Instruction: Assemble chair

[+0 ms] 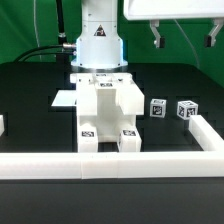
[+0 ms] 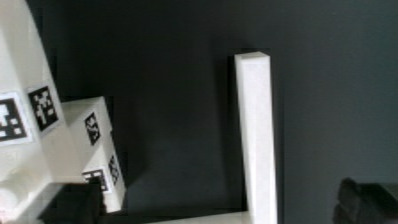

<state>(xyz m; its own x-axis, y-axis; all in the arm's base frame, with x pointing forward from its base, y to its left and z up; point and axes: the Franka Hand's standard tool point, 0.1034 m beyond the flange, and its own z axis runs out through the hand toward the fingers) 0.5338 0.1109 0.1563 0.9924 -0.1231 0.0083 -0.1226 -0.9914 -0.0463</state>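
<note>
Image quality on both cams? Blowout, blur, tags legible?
Exterior view: fairly sharp, but the white chair parts and border rail are nearly blown out against the black table, so seams are faint. Wrist view: soft throughout; the rail's edges are fuzzy, and the tags are skewed by the oblique angle.

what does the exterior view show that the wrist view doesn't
Only the exterior view: the robot base and two small tagged cubes. Only the wrist view: no new object, just a closer look at tags on the part-built chair. Both: that chair, the white border rail and the open gripper's fingertips.
</note>
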